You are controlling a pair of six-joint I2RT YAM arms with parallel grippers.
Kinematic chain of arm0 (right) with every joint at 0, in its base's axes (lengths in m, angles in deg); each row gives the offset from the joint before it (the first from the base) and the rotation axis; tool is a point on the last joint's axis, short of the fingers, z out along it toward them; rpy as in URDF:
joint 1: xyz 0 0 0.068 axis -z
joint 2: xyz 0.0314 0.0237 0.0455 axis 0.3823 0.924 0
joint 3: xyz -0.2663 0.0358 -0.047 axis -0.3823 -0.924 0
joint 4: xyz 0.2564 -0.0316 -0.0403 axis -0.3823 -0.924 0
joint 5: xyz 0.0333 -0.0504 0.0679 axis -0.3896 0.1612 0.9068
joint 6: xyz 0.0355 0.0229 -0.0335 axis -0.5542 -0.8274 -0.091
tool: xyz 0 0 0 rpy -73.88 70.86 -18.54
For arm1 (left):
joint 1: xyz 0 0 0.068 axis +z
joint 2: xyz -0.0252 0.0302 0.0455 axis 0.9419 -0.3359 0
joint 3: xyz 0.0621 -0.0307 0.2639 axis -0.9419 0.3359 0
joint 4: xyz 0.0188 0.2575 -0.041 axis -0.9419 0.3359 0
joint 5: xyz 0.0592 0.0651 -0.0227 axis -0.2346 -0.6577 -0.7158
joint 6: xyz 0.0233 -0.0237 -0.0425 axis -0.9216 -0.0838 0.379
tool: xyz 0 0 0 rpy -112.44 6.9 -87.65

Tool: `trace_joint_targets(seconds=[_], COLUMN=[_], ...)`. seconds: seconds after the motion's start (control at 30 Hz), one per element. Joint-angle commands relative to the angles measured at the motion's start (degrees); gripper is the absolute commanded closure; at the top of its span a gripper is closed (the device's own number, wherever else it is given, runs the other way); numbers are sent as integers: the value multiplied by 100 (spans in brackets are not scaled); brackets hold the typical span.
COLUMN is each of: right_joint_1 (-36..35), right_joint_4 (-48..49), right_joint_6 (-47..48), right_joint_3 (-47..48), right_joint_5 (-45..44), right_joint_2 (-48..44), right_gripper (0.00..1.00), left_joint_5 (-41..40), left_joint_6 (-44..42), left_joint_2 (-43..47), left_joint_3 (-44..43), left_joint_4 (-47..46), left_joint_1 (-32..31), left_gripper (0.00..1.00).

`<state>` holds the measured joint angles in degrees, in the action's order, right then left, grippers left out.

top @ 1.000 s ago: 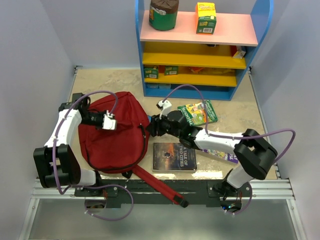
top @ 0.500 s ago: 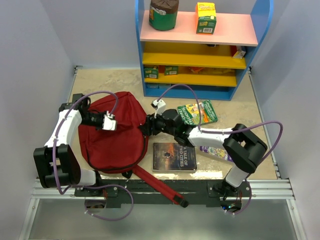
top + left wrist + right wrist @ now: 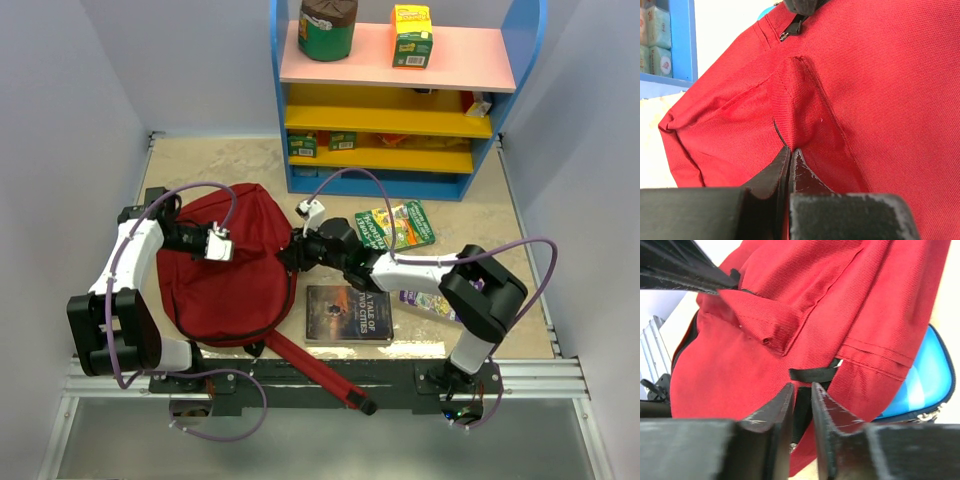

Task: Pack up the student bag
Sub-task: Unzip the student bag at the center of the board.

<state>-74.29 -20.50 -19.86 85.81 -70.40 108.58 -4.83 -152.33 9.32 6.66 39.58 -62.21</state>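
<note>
The student bag (image 3: 225,285), dark red fabric, lies on the left of the table and fills both wrist views (image 3: 880,75) (image 3: 765,355). My left gripper (image 3: 235,250) (image 3: 790,150) rests on its top and is shut, pinching a raised fold of red fabric. My right gripper (image 3: 288,255) (image 3: 802,387) is at the bag's right edge. Its jaws stand narrow, closing on a black strap tab (image 3: 803,410) that hangs from the bag. A long red strap (image 3: 320,370) trails toward the near edge.
A blue pencil case (image 3: 925,380) lies under the bag's right edge. A dark book (image 3: 345,313) lies beside the bag, a green book (image 3: 395,225) and a purple one (image 3: 440,305) under my right arm. The blue shelf unit (image 3: 400,185) with boxes stands at the back.
My right gripper has reached left to the bag's edge and its jaws have narrowed round the black strap tab. The left arm has held still.
</note>
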Motion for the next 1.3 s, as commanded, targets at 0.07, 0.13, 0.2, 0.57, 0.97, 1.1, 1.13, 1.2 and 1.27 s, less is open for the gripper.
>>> trace_joint_targets(seconds=[0.07,0.13,0.2,0.57,0.97,1.1,1.13,1.2,1.27], right_joint_1=[-101,-119,-154,-847,-1103,-1103,-1103,-1103,-1112], right_joint_4=[213,257,266,29,38,-199,-226,-313,-349], right_joint_6=[-26,-52,-61,-26,-755,-808,-808,-817,-808], right_joint_3=[93,5,-30,-478,-1427,-1419,-1393,-1323,-1253], right_joint_5=[139,104,42,-581,-1222,-1469,-1487,-1478,-1478], right_joint_2=[-155,-226,-357,-1043,-1825,-1852,-1843,-1764,-1720], right_gripper=[89,98,100,100,100,100,100,100,100], left_joint_5=[378,378,387,527,361,466,483,553,694], left_joint_6=[-22,-22,-13,917,2659,2133,1940,1282,555], left_joint_2=[177,177,177,168,115,107,89,54,-51], left_joint_3=[-23,-14,-14,-14,-49,-408,-514,-760,-1173], left_joint_4=[-2,-2,-11,-633,-1813,-1016,-778,2,575], left_joint_1=[-25,-25,-25,-25,-34,-34,-43,-60,-121], left_gripper=[100,100,100,100,97,52,30,12,0])
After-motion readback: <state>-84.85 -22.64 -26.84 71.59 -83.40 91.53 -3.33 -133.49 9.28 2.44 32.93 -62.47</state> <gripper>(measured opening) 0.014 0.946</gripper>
